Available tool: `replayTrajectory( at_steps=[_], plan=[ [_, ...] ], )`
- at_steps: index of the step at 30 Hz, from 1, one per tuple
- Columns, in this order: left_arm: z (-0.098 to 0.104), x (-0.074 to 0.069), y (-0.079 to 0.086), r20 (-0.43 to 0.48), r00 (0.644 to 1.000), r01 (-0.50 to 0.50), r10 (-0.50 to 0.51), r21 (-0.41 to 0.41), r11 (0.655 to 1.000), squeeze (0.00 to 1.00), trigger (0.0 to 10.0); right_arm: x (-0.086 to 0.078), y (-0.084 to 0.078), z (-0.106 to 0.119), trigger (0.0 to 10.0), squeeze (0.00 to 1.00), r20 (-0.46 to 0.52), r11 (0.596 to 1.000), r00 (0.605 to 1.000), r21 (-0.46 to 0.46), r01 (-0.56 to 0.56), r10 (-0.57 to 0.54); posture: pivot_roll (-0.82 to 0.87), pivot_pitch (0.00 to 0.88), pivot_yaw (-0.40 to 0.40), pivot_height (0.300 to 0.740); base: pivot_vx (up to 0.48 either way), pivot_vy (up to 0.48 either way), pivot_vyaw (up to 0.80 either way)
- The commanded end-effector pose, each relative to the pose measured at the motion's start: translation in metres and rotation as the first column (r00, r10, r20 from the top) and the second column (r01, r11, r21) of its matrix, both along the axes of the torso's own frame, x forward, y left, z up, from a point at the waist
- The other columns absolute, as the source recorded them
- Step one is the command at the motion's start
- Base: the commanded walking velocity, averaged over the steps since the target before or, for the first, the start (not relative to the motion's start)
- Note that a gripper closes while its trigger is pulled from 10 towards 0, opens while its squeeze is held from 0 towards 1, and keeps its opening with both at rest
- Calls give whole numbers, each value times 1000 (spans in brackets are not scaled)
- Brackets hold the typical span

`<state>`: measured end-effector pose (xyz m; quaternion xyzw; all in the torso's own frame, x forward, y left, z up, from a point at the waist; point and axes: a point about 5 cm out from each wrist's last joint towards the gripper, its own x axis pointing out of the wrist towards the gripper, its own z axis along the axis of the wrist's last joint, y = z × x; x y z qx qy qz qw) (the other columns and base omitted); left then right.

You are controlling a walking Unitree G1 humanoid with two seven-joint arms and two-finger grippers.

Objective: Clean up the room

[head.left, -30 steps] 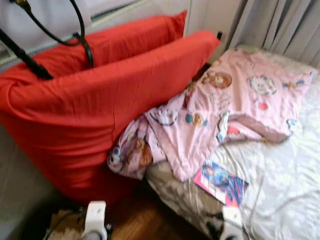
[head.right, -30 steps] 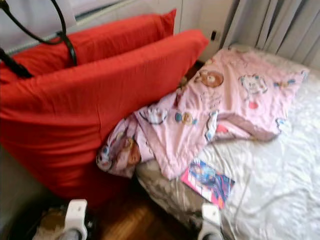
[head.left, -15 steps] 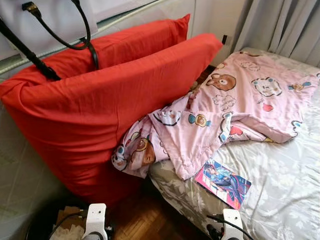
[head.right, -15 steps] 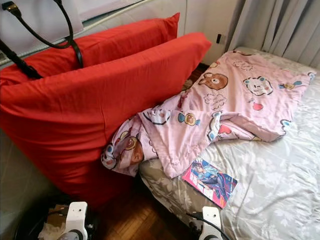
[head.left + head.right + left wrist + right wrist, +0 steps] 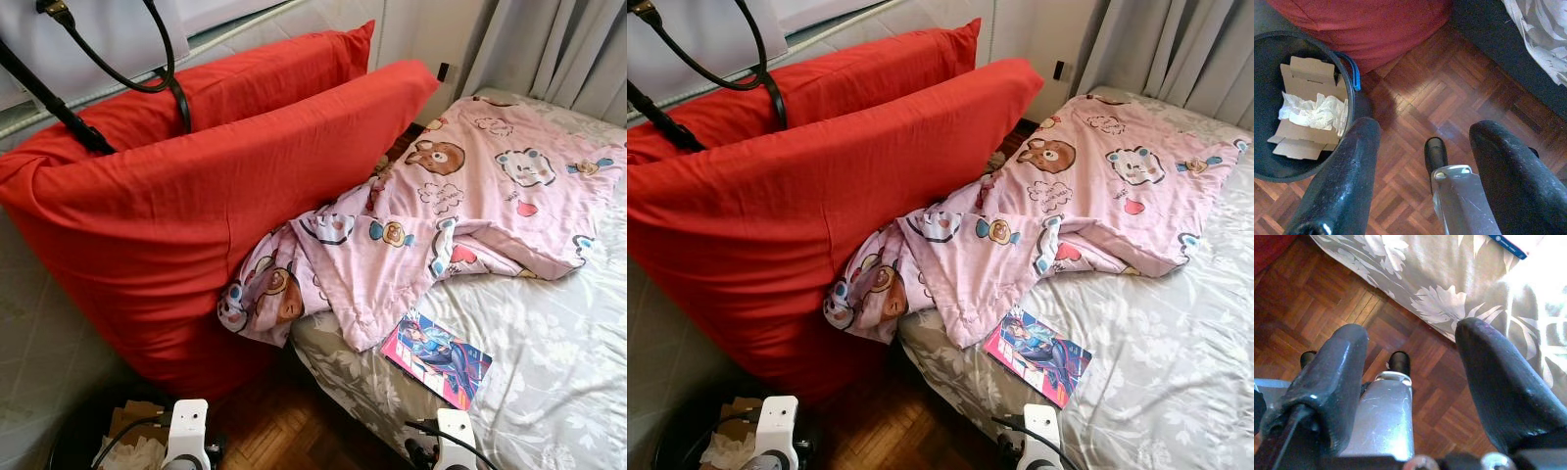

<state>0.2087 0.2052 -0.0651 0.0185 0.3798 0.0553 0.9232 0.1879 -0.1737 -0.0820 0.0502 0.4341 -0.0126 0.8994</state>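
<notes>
**Bedside clutter, both end effectors hanging free**

Two large red pillows (image 5: 196, 196) stand on edge at the left, leaning against the wall, with a black strap (image 5: 59, 108) draped over the far one. A pink cartoon-print blanket (image 5: 441, 215) lies rumpled across the bed (image 5: 558, 372), its near-left corner spilling off the mattress edge and touching the near pillow. A colourful comic book (image 5: 436, 357) lies flat on the grey floral bedsheet, just near of the blanket's edge and close to the bed's near-left corner.

Low on the left, a dark waste bin (image 5: 1268, 44) sits on the wooden parquet floor (image 5: 1415, 112) beside the base of the near pillow; it holds flattened cardboard (image 5: 1308, 107) and a crumpled white tissue (image 5: 1312, 110).

The left end effector (image 5: 1422, 181) hangs over the floor just beside the bin, its fingers spread apart and grasping nothing. The right end effector (image 5: 1410, 382) hangs over the floor at the bed's near edge, next to the hanging bedsheet, likewise released with its fingers wide apart.
</notes>
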Motion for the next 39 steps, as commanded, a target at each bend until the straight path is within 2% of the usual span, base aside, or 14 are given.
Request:
replayTrajectory(
  at_steps=[1, 7, 15, 27, 39],
  plan=[
    [7, 20, -8, -44, 994, -97, 95, -48, 994, 0, 10000, 13, -30, 9, 10000, 0, 2, 980, 980, 7, 197, -197, 26, 0, 52, 740, 0, 0, 0],
    [8, 21, -8, -47, 996, -78, 76, -31, 997, 0, 10000, 15, -29, 11, 10000, 0, 30, 978, 977, 22, 209, -210, 11, 0, 64, 740, 0, 0, 0],
    [11, 26, -12, -23, 995, -102, 101, -50, 994, 0, 10000, 20, -35, 14, 10000, 0, 25, 982, 982, 3, 189, -189, 24, 20, 26, 740, 0, 0, 0],
    [16, 35, -15, -3, 995, -102, 102, -52, 993, 0, 10000, 28, -38, 19, 10000, 0, 46, 982, 981, 1, 190, -190, 34, 10, 20, 740, 0, 0, 0],
    [17, 37, -15, 8, 993, -118, 119, -60, 991, 0, 10000, 30, -39, 20, 10000, 0, 38, 983, 983, -7, 181, -181, 47, 7, 2, 740, 0, 0, 0]
  ],
)
